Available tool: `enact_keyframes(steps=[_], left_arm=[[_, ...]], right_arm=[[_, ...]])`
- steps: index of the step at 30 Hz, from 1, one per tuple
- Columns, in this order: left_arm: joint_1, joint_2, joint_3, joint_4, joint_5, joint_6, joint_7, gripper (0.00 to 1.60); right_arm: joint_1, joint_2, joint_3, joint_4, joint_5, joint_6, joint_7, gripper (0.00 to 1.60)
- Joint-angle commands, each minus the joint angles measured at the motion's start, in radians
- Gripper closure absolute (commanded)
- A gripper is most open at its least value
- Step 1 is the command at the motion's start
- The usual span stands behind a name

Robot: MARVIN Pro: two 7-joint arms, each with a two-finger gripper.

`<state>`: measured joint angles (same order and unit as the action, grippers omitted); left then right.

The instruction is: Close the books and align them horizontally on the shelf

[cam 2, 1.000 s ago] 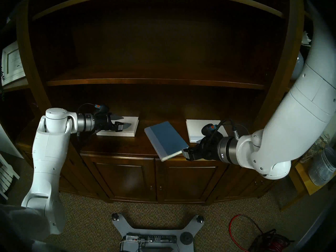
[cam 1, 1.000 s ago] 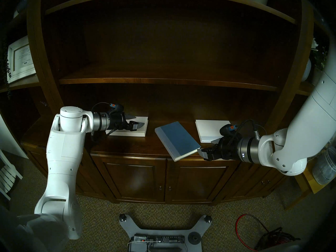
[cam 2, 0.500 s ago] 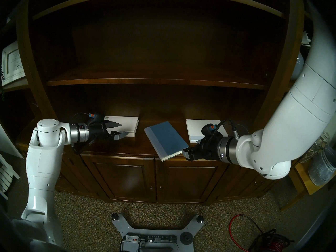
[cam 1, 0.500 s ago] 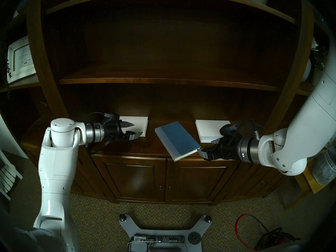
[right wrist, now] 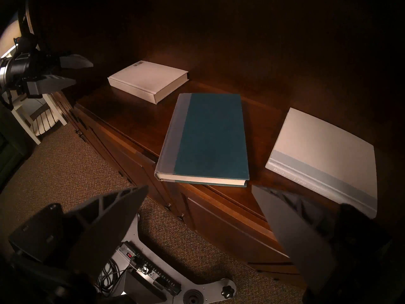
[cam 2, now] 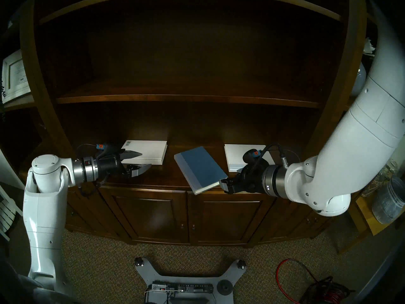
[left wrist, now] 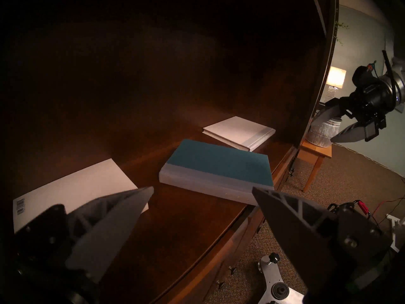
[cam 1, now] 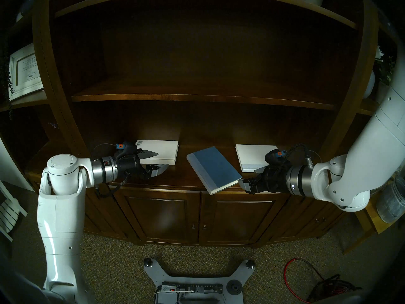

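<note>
Three closed books lie flat on the dark wooden shelf (cam 1: 175,177). The white book with a barcode (cam 1: 163,151) is at the left and squared to the back. The blue book (cam 1: 213,168) in the middle lies skewed, its near corner over the front edge (right wrist: 210,134). The white book with a pale blue strip (cam 1: 255,155) is at the right. My left gripper (cam 1: 163,159) is open and empty, over the barcode book's near left edge (left wrist: 76,187). My right gripper (cam 1: 247,176) is open and empty, just right of the blue book's near corner.
A thinner shelf board (cam 1: 197,97) runs above the ledge. Panelled cabinet doors (cam 1: 162,215) are below it. A framed picture (cam 1: 24,71) stands at the far left, a clear jar (cam 1: 392,200) at the far right. My base (cam 1: 192,281) and a red cable (cam 1: 306,272) are on the carpet.
My left arm has drawn back to the left and toward the front, off the top of the barcode book, uncovering its barcode. The right arm and all books have not moved.
</note>
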<state>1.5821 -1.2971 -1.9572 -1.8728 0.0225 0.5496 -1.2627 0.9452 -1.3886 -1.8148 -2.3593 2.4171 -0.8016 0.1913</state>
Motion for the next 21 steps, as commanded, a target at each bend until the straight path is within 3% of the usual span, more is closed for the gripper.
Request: enact_keyframes(steps=[1,8,21], left_arm=[[0.060,-0.056,-0.048,-0.117,0.008,0.011,0.061,0.00],[0.111,-0.094,-0.057,-0.196,0.047,0.035,0.142,0.00],[0.050,-0.019,-0.088,-0.087,0.035,0.043,0.094,0.00]], right_arm=[[0.026,0.000,-0.001,0.003,-0.001,-0.010,0.001,0.00],[0.028,0.000,-0.002,0.002,-0.001,-0.011,0.001,0.00],[0.029,0.001,-0.002,0.002,-0.002,-0.010,0.001,0.00]])
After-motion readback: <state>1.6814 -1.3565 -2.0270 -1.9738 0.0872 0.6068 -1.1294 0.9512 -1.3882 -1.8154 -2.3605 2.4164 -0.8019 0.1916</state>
